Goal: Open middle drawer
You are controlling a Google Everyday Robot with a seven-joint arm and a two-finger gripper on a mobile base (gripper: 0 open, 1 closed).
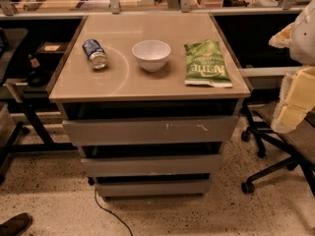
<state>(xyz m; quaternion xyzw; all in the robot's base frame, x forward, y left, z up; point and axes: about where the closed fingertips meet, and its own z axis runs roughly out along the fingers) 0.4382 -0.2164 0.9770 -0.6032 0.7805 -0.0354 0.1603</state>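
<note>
The gripper (291,104), open, hangs at the right and must first reach the middle drawer (152,165).

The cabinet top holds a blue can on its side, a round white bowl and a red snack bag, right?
No: the camera view shows the snack bag is green. The blue can and round white bowl match. The gripper sits at the right edge, away from the grey middle drawer.

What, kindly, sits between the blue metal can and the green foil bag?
A round white bowl, in the camera view; the gripper hangs at the right edge.
</note>
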